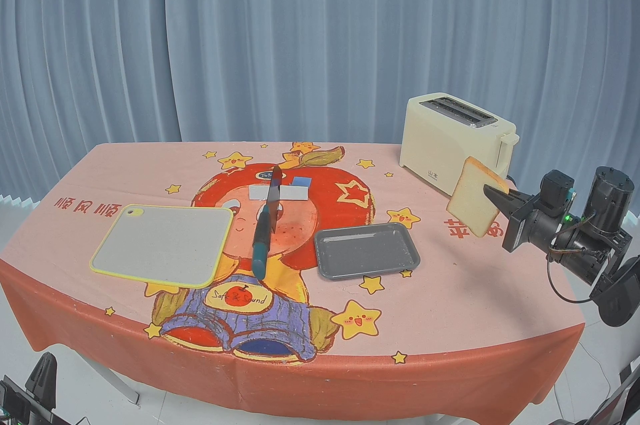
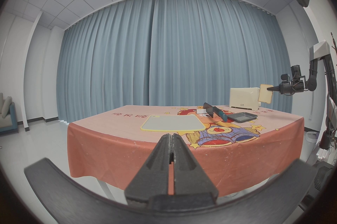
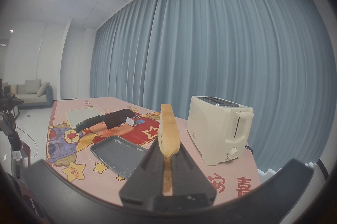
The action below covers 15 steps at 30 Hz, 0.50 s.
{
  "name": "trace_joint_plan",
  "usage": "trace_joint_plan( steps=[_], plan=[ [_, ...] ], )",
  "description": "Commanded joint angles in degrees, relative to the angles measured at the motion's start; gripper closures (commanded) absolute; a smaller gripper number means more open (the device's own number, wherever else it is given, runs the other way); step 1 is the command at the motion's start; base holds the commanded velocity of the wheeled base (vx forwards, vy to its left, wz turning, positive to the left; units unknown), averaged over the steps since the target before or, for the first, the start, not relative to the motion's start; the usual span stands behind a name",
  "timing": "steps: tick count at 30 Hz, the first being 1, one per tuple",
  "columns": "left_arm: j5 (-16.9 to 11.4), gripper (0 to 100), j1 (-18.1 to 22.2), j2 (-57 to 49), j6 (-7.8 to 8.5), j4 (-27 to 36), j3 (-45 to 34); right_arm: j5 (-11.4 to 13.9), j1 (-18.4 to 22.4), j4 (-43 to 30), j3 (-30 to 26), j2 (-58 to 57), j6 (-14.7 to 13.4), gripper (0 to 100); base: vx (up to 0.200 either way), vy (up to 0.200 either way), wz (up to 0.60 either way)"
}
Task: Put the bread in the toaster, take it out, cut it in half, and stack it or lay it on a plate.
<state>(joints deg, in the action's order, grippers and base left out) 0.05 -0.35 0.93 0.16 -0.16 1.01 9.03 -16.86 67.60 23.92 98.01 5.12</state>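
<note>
Bread (image 1: 473,201) clamped in our right pincer (image 1: 491,192) beside the toaster (image 1: 453,140) may jam if we lower it tilted.

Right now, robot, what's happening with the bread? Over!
Right gripper shut on bread, held up beside toaster. Left gripper shut, empty, down low. Nothing between bread and toaster top.

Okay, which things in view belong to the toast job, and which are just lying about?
For the job: bread in the right gripper, toaster, knife and its stand, cutting board, grey tray as the plate.
Just lying about: curtain, sofa.
</note>
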Motion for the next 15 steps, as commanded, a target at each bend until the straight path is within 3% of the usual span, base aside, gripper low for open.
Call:
trace_joint_plan(
  steps=[1,5,15],
  plan=[
    [0.0,100,0.0,-0.1,0.02,0.0,-1.0,0.0,-0.1,0.2,-0.2,0.2,0.1,100,0.000,0.200,0.00],
    [0.0,100,0.0,-0.1,0.02,0.0,-1.0,-0.1,-0.8,3.6,-0.9,0.7,0.6,100,0.000,0.200,0.00],
    [0.0,100,0.0,-0.1,0.02,0.0,-1.0,-0.8,-0.9,3.8,-1.4,0.8,0.7,100,0.000,0.200,0.00]
  ],
)
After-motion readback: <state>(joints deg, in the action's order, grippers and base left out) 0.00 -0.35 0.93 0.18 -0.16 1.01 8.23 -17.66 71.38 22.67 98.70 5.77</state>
